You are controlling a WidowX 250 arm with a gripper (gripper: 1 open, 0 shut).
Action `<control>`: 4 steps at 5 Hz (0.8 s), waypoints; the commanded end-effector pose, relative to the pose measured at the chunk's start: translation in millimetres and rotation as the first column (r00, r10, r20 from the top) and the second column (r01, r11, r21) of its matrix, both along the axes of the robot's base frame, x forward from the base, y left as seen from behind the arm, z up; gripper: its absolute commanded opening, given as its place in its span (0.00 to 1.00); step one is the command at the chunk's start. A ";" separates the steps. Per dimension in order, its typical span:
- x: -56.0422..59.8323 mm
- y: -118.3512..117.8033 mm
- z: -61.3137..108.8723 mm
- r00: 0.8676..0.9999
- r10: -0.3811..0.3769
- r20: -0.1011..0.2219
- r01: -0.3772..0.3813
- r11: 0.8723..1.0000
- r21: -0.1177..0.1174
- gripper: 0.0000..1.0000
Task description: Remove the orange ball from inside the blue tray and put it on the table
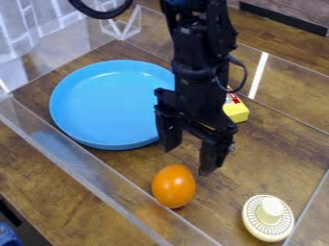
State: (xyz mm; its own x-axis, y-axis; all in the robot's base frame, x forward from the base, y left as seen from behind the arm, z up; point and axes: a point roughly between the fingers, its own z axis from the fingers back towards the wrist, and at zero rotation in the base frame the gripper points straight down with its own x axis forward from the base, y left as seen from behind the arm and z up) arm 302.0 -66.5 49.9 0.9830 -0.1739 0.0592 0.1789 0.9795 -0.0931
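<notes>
The orange ball rests on the dark wood table, in front of the blue tray, which holds nothing. My gripper hangs pointing down just above and behind the ball, beside the tray's right rim. Its two black fingers stand apart, open, with nothing between them. The ball is free of the fingers.
A round cream ribbed disc lies on the table at the front right. A glossy clear raised border runs along the table's near and left sides. A yellow block shows on the arm's side.
</notes>
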 end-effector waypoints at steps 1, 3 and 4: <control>3.4 -1.9 7.2 0.999 -0.002 0.045 0.001 1.000 0.003 1.00; -0.1 -2.6 -14.5 1.000 0.002 0.019 -0.003 1.000 0.025 1.00; -0.8 -3.9 -20.9 1.000 -0.003 0.005 0.003 0.999 0.039 0.00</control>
